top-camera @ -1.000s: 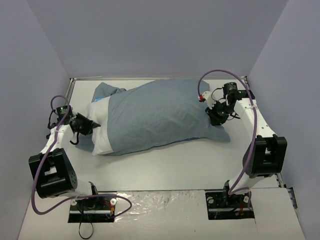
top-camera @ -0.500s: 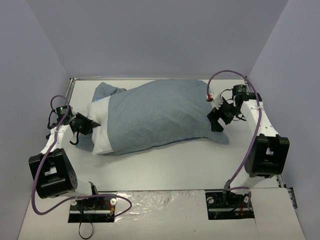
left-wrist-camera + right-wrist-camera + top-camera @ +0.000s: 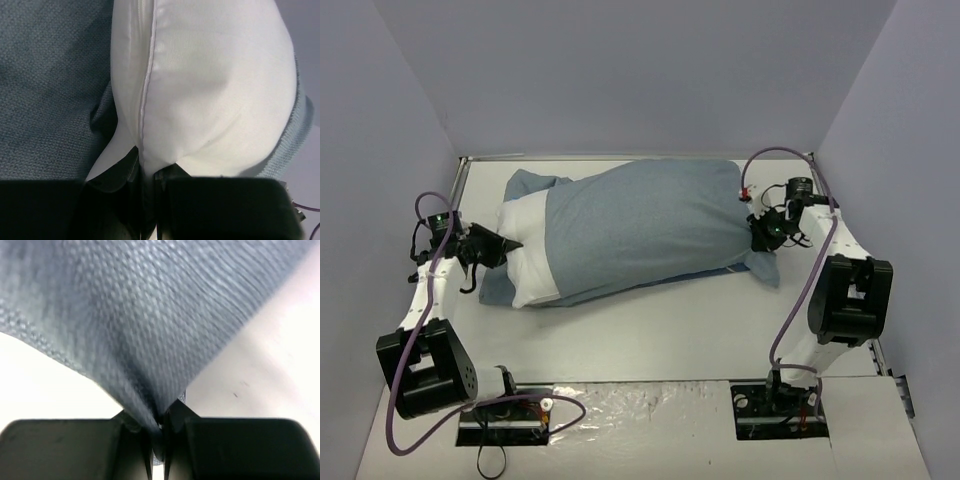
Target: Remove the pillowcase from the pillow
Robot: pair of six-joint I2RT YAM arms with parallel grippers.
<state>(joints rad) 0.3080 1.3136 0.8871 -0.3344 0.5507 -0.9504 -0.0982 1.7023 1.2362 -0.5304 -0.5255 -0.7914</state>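
The pillowcase [image 3: 640, 225], its paler grey-blue face up, lies across the far half of the surface [image 3: 650, 330] and covers most of the pillow [image 3: 528, 255]. Only the pillow's white left end pokes out of the open mouth. A little more white shows there than a second ago, so the cover seems to have slid slightly toward the right.

The left claw [image 3: 510, 243] is clamped on the seam at that bare white end, as its wrist view shows, and it has held there throughout. The bigger change is on the right. The right claw [image 3: 760, 243] let go of the closed end, swung outward with its jaws apart, and has now come back down. It is pinched tight on a gathered fold of blue fabric at the near-right corner.

With one arm anchoring the pillow and the other holding fresh cloth, the pair looks set for another pull. Most of the stripping is still to be done.
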